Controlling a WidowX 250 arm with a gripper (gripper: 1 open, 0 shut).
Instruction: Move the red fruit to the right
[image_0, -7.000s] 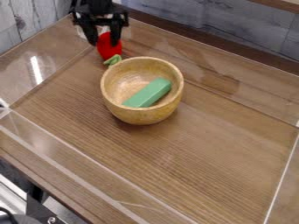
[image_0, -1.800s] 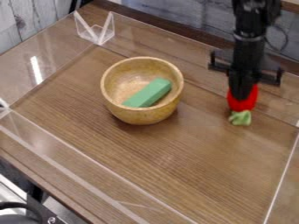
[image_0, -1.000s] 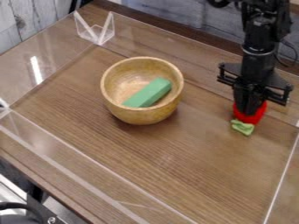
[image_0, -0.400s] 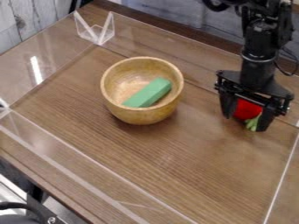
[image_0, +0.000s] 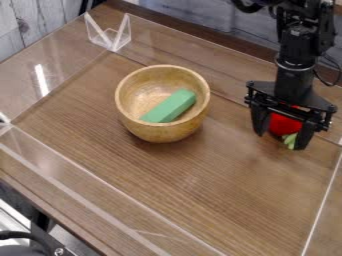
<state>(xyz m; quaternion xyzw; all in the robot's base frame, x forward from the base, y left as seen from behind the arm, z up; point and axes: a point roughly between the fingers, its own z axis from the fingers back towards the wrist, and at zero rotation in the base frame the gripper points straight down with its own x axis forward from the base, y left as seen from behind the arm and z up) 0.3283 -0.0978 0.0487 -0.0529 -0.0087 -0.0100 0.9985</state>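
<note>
**A:** Why is everything set out like this?

**B:** Start with the table (image_0: 201, 215): it is a wood surface with clear low walls along its edges, which I'd judge are there to stop things rolling off. The wooden bowl (image_0: 162, 102) sits left of centre with a flat green block (image_0: 170, 106) lying inside it, well apart from where the arm is working, so it looks like a bystander to the task.

**A:** And the arm?

**B:** It comes down from the far right, pointing straight at the table. The gripper (image_0: 286, 128) has its jaws spread wide, one on each side of the red fruit (image_0: 281, 125). The fruit rests on the table at the right side, green leafy end toward the near edge. The jaws do not seem to press it, so I'd say it has been let go there.

**A:** So the move is done?

**B:** It appears so; only lifting clear is left.

**A:** Any labels or writing?

**B:** None that I can read.
</note>
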